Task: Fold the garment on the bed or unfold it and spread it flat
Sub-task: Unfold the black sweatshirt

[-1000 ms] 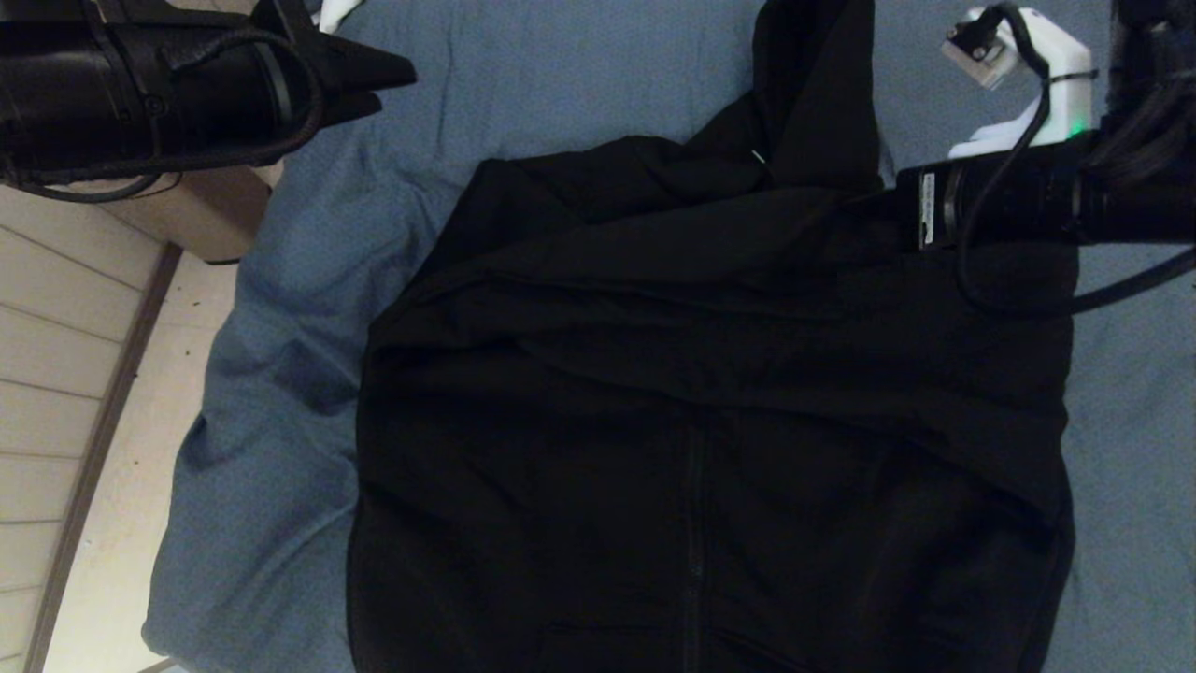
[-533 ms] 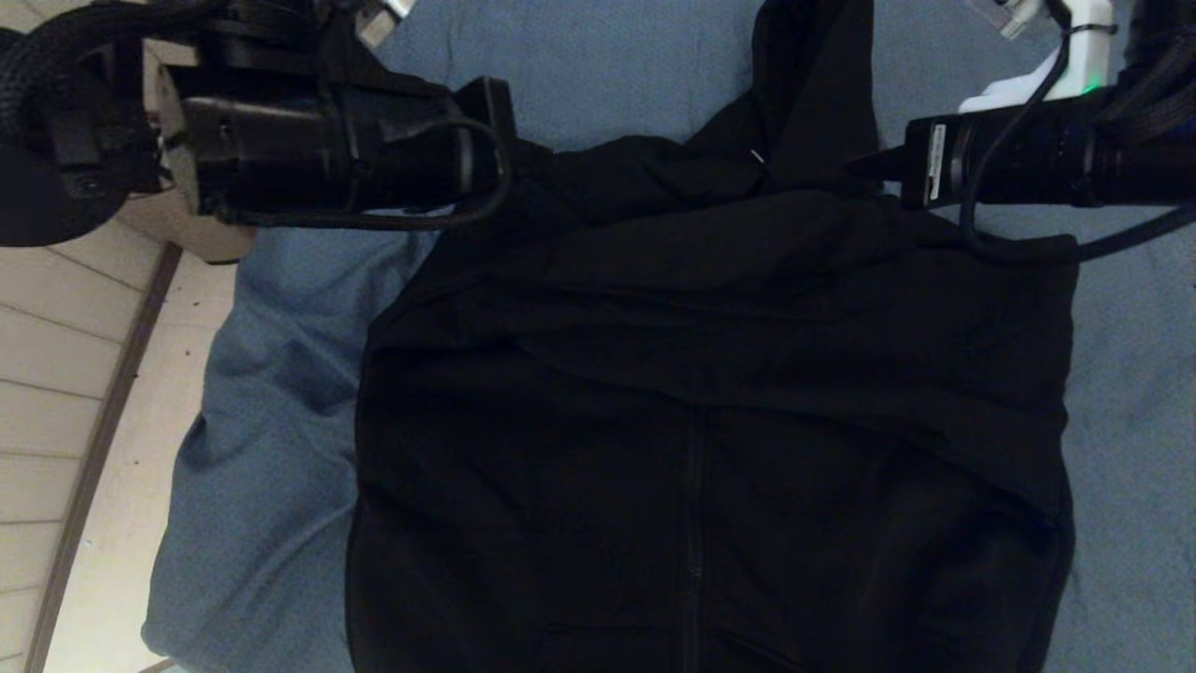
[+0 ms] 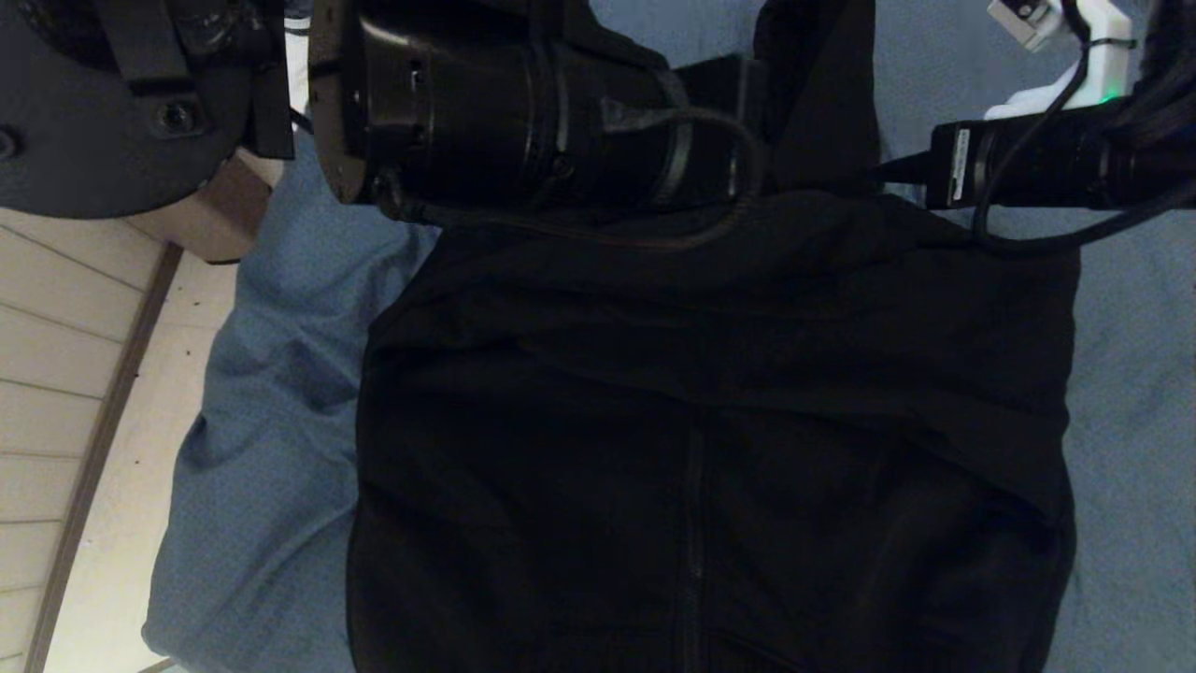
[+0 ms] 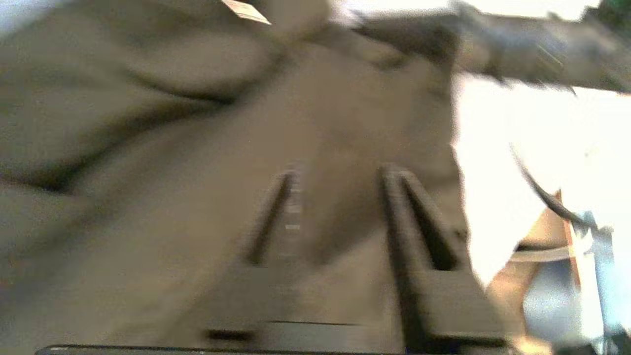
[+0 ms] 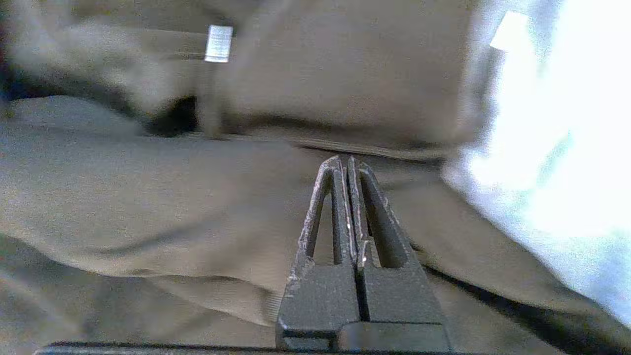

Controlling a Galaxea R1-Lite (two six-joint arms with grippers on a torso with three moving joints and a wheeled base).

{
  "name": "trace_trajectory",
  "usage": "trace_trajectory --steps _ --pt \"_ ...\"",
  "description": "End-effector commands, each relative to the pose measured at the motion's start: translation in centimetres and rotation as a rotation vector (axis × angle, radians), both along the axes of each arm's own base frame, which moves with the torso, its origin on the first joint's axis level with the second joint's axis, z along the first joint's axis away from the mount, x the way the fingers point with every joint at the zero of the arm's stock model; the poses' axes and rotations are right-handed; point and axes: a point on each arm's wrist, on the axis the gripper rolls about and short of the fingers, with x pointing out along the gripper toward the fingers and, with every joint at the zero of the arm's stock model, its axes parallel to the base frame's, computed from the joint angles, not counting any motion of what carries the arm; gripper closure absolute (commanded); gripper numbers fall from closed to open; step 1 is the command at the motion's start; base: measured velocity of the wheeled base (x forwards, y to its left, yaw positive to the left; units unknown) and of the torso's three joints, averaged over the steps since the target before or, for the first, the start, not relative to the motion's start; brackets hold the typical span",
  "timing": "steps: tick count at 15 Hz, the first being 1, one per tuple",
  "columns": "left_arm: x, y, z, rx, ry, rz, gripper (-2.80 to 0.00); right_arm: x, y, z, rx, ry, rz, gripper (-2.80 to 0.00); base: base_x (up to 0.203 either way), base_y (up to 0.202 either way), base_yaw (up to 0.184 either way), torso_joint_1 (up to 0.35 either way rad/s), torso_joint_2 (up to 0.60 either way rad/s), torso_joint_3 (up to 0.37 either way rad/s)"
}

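The black garment [image 3: 710, 421] lies front up on the blue-grey bed [image 3: 280, 374], its zipper [image 3: 693, 523] running toward me and one part trailing away at the top. My left arm [image 3: 523, 103] reaches across the garment's upper edge. In the left wrist view the left gripper [image 4: 340, 172] is blurred, its jaws apart just above the fabric [image 4: 148, 172]. My right gripper [image 3: 883, 171] comes in from the right at the garment's upper right corner. In the right wrist view the right gripper [image 5: 343, 160] is shut, empty, over the cloth [image 5: 148, 197].
The bed's left edge drops to a pale plank floor [image 3: 65, 393]. A beige box [image 3: 206, 210] stands beside the bed at the upper left. A white bracket [image 3: 1093, 56] sits on my right arm. Open sheet lies on both sides of the garment.
My left arm has swung in from the upper left corner to above the garment's upper edge. The right arm has drawn slightly up and to the right. The garment lies as before.
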Motion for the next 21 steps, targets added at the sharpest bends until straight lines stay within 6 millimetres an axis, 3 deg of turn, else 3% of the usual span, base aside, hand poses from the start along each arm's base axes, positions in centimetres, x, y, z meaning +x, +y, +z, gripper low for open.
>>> trace_trajectory --steps 1,7,9,21 --pt "-1.2 -3.5 -2.1 0.07 0.0 -0.069 -2.8 0.5 -1.5 -0.3 0.014 0.011 -0.024 0.0 0.0 0.0 0.0 0.0 0.0 0.0" --pt "1.4 -9.5 -8.5 0.218 -0.1 0.059 -2.8 1.3 -3.3 -1.8 0.064 0.014 0.021 0.0 0.0 0.0 0.0 0.0 0.0 0.0" --pt "2.4 -10.7 -9.4 0.184 -0.172 0.144 -2.8 1.2 -3.3 -1.8 0.067 -0.002 0.038 0.0 0.0 0.0 0.0 0.0 0.0 0.0" --pt "6.8 -10.2 -9.5 0.157 -0.377 0.375 -2.8 1.3 -3.6 -2.3 0.081 -0.04 0.112 0.0 0.0 0.0 0.0 0.0 0.0 0.0"
